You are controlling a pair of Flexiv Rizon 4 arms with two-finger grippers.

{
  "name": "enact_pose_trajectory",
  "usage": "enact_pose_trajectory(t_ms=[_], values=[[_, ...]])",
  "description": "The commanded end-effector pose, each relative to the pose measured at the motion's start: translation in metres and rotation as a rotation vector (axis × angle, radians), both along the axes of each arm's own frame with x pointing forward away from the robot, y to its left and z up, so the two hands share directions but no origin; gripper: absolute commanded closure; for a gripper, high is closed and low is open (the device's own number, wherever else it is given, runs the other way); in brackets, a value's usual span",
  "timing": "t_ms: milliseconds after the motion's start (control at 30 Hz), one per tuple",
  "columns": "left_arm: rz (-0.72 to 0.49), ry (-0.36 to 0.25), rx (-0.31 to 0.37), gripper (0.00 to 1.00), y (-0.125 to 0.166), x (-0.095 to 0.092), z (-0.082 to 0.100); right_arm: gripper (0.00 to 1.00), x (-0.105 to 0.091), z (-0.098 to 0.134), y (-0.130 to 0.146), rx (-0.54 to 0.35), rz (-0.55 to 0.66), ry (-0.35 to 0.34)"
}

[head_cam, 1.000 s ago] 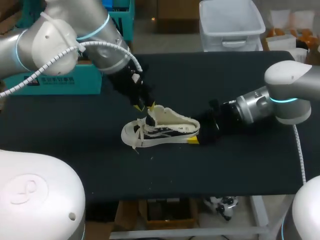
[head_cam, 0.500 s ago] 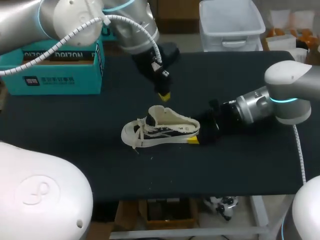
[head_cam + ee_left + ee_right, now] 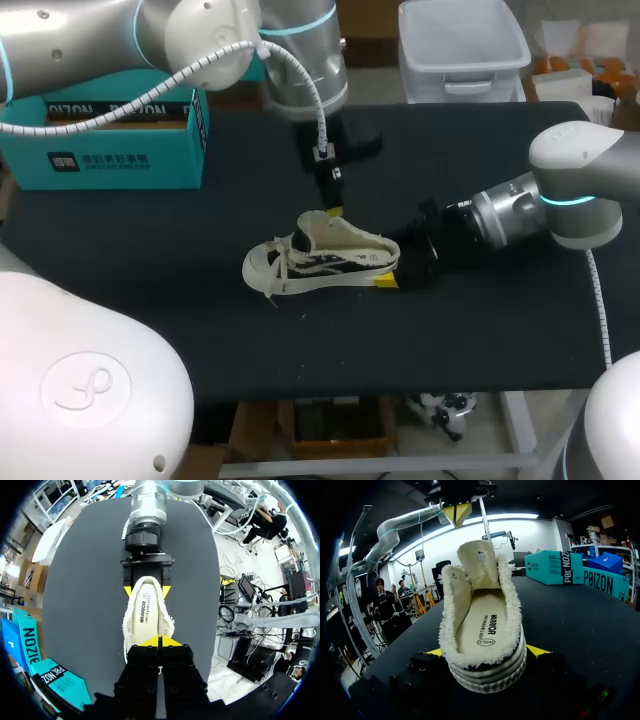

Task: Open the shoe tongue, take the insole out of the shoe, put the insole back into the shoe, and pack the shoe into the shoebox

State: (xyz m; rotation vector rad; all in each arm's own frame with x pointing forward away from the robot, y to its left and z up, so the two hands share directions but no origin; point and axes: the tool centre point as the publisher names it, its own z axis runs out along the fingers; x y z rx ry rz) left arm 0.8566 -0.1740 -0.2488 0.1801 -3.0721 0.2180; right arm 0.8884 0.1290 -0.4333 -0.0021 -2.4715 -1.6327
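Cream insole point(image 3: 145, 616), black print, inside shoe point(image 3: 322, 259)

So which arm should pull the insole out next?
Left, I'd say: the left gripper hangs empty above the insole in the shoe, while the right gripper is clamped on the heel, steadying it.

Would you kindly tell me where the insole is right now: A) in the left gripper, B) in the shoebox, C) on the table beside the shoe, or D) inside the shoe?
D: the insole lies flat inside the shoe, its printed face visible in both wrist views.
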Motion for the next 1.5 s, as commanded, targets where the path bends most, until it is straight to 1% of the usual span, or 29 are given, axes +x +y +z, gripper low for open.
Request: enact_pose_trajectory(t_ms=[33,67,100,133,300,433,500,533,567,633,667,733,867,1100,1167,1300,1433,1500], values=[[-0.369,-0.037,0.216,1.00,-0.005,0.003,0.003,1.00,0.002,-0.011,0.000,0.002,0.000,0.003],[-0.382,-0.067,0.220,1.00,-0.008,0.002,0.000,1.00,0.002,-0.011,0.000,0.002,0.000,0.003],[-0.368,-0.056,0.232,1.00,-0.012,0.003,-0.004,1.00,0.002,-0.011,0.000,0.002,0.000,0.003],[-0.400,-0.065,0.226,1.00,-0.012,0.004,-0.009,1.00,0.002,-0.011,0.000,0.002,0.000,0.003],[-0.401,-0.059,0.216,1.00,-0.008,0.004,-0.035,1.00,0.002,-0.011,0.000,0.002,0.000,0.003],[-0.400,-0.068,0.219,1.00,-0.002,0.003,-0.049,1.00,0.002,-0.011,0.000,0.002,0.000,0.003],[-0.404,-0.059,0.201,1.00,0.000,0.003,-0.054,1.00,0.002,-0.011,0.000,0.002,0.000,0.003],[-0.395,-0.071,0.202,1.00,0.001,0.002,-0.058,1.00,0.002,-0.011,0.000,0.002,0.000,0.003],[-0.401,-0.065,0.189,1.00,0.002,0.001,-0.061,1.00,0.002,-0.011,0.000,0.002,0.000,0.003],[-0.376,-0.069,0.191,1.00,0.002,0.000,-0.066,1.00,0.002,-0.011,0.000,0.002,0.000,0.003],[-0.371,-0.070,0.179,1.00,0.003,0.000,-0.070,1.00,0.002,-0.011,0.000,0.002,0.000,0.003],[-0.331,-0.091,0.183,1.00,0.003,-0.001,-0.076,1.00,0.002,-0.011,0.000,0.002,0.000,0.003],[-0.315,-0.097,0.161,1.00,0.004,-0.002,-0.088,1.00,0.002,-0.011,0.000,0.002,0.000,0.003],[-0.304,-0.114,0.149,1.00,0.006,-0.004,-0.106,1.00,0.002,-0.011,0.000,0.002,0.000,0.003],[-0.307,-0.109,0.144,1.00,0.007,-0.005,-0.111,1.00,0.002,-0.011,0.000,0.002,0.000,0.003],[-0.308,-0.115,0.129,1.00,0.009,-0.008,-0.117,1.00,0.002,-0.011,0.000,0.002,0.000,0.003],[-0.288,-0.121,0.118,1.00,0.011,-0.004,-0.120,1.00,0.002,-0.011,0.000,0.002,0.000,0.003],[-0.270,-0.135,0.125,1.00,0.012,-0.001,-0.121,1.00,0.002,-0.011,0.000,0.002,0.000,0.003]])
